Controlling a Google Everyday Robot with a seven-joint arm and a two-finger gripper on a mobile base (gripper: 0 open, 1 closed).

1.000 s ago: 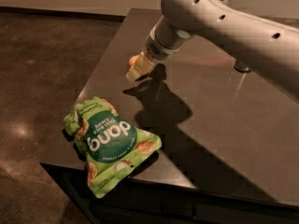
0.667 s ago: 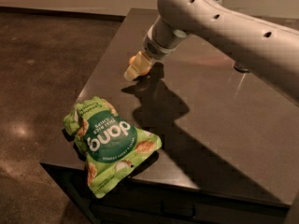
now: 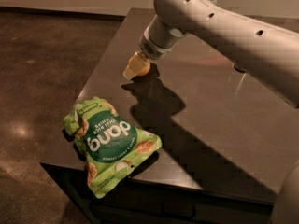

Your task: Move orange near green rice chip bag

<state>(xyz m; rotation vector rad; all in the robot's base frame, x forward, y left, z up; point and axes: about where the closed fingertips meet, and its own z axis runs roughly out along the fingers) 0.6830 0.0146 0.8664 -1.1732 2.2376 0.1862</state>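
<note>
Where the dark floor (image 3: 42, 78) gives way on the right of the view, a dark, glossy tabletop (image 3: 219, 125) fills most of the scene, with its near left corner pointing toward the camera. The robot's pale grey arm (image 3: 224, 36) reaches in from the right edge and slopes down to the left over the far part of the tabletop, throwing a broad shadow (image 3: 154, 101) across the surface beneath it. The green rice chip bag (image 3: 110, 143) lies flat and crinkled at the near left corner of the tabletop, its white "dang" lettering upside down to the camera and its lower end hanging a little over the front edge. At the end of the arm, the cream-coloured claw (image 3: 133, 68) points down and to the left, low over the far left part of the tabletop, and is starting to close on the orange (image 3: 145, 69). Only a small part of the fruit shows, on the claw's right side. The orange lies well apart from the bag, farther back on the tabletop and a little to the bag's right.
</note>
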